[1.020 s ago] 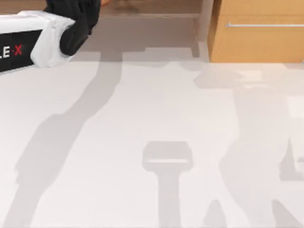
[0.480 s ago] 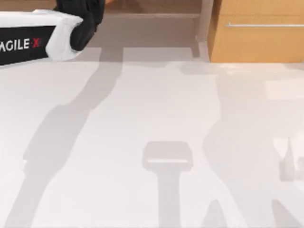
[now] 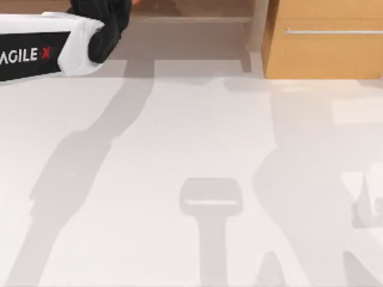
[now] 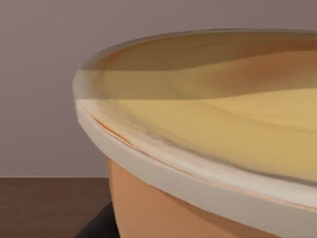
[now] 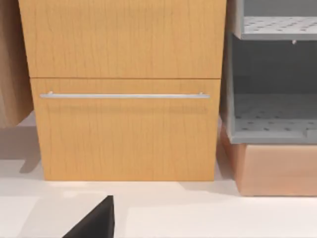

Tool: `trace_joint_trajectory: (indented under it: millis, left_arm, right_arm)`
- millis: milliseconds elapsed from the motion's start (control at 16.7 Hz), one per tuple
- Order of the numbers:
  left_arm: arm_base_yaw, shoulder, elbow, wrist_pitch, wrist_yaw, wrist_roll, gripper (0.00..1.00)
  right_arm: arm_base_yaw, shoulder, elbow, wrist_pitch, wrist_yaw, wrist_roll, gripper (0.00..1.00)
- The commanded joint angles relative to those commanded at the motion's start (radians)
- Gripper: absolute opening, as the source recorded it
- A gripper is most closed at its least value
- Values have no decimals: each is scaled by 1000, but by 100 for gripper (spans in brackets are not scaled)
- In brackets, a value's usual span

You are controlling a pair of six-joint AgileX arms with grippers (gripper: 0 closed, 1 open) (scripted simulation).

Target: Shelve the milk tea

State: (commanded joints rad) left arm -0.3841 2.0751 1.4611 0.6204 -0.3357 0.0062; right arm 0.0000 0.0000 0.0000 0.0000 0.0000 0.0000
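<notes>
The near part of the white table (image 3: 179, 179) carries nothing but shadows.

At the far left of the top view, the left arm (image 3: 42, 51) reaches across the table's back edge into a recess behind it, its dark wrist end sitting at the mouth of that opening. This posture is consistent with delivering an object to a shelf.

The left wrist view places the milk tea (image 4: 208, 148) directly against that camera: pale yellow lid, whitish rim and orange-tan wall beneath. A dark brown surface lies below and beyond the cup, with a plain grey wall behind. The cup sits so close to the wrist that it is judged to be held in the left gripper, lid upright to keep the contents level; however, the fingers themselves cannot be made out, so whether the claw is clamped or released cannot be told. Whether the cup's base touches the brown surface is likewise hidden.

At the far right stands a wooden cabinet (image 3: 323, 42) with a metal handle bar (image 5: 124, 95) across its drawer front. In the right wrist view a grey perforated shelf unit (image 5: 272, 124) stands just beside the cabinet. The right arm faces these furnishings from a distance, judged parked; its claw state cannot be told.
</notes>
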Motion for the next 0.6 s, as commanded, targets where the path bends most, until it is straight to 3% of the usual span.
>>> trace_joint_trajectory:
  millis: [540, 600]
  left_arm:
    - [0, 0, 0, 0, 0, 0, 98]
    - [0, 0, 0, 0, 0, 0, 100]
  right_arm:
    - [0, 0, 0, 0, 0, 0, 100]
    - [0, 0, 0, 0, 0, 0, 100]
